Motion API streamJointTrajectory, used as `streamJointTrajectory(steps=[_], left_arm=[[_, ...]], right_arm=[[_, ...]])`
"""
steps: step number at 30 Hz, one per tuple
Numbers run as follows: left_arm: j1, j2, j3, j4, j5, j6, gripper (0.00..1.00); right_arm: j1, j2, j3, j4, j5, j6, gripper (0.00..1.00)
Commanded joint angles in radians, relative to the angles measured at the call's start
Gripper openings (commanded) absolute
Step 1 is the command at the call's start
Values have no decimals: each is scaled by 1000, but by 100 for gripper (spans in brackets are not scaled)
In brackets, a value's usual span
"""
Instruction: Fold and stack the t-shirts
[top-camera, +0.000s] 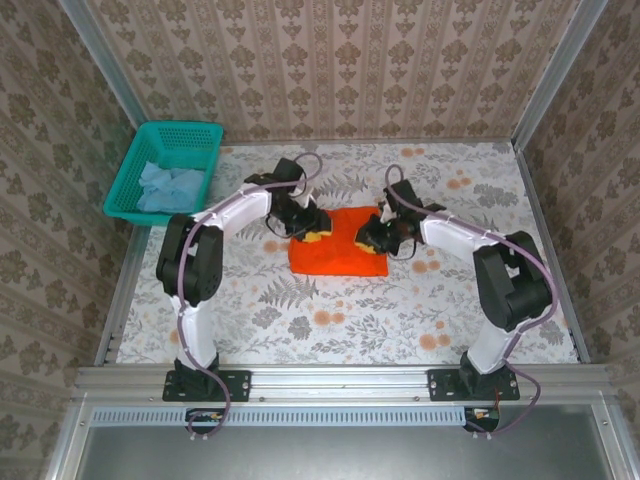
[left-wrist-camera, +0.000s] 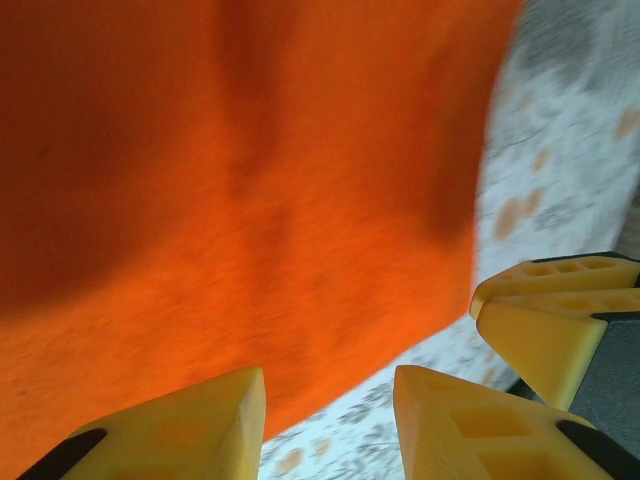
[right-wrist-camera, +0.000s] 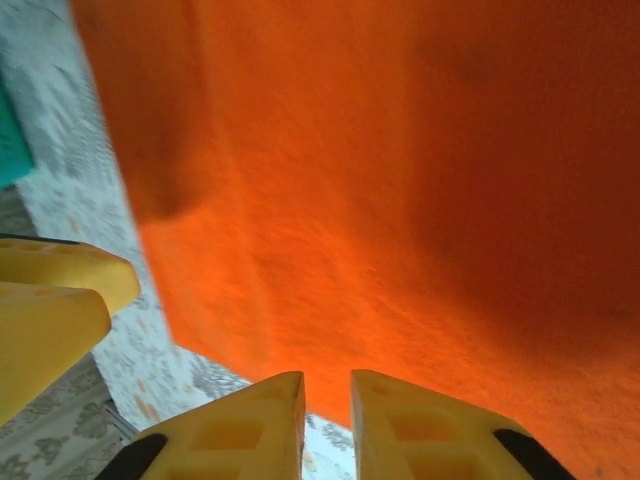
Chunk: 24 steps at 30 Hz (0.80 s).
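The bright orange t-shirt (top-camera: 338, 250) lies folded into a flat rectangle at the middle of the table. My left gripper (top-camera: 311, 232) hovers at its left far corner, open, with nothing between its yellow fingers (left-wrist-camera: 200, 420); the orange cloth (left-wrist-camera: 250, 180) spreads just beyond them. My right gripper (top-camera: 368, 240) is at the shirt's right edge. Its fingers (right-wrist-camera: 420, 420) stand a narrow gap apart and hold nothing, with orange cloth (right-wrist-camera: 400, 180) in front. The pale light-blue t-shirt (top-camera: 170, 186) lies crumpled in the teal basket (top-camera: 190, 133).
The teal mesh basket stands at the table's far left corner. Patterned walls close the back and sides. The right gripper's yellow fingers (left-wrist-camera: 545, 315) show at the left wrist view's right edge, and the left gripper's fingers (right-wrist-camera: 55, 300) at the right wrist view's left.
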Motion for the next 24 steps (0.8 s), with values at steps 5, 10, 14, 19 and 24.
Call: streamJointTrajectory(steps=[5,10,14,19,24], left_arm=[[-41,-3,-244,45,-156,195,37],[-63,-37,-410,102,-159,184,36],[-81,-117,-517,105,-158,162,35],[-100,-260,-598,71,-132,112,37],[-78,-393,-408,-114,-198,163,58]], right_arm=[[1,0,-222,144,27,20,15],[-4,-40,-382,227,28,-26,14],[-3,-132,-531,311,43,-1,13],[-3,-365,-649,352,52,-5,24],[-29,-631,-637,290,97,-41,48]])
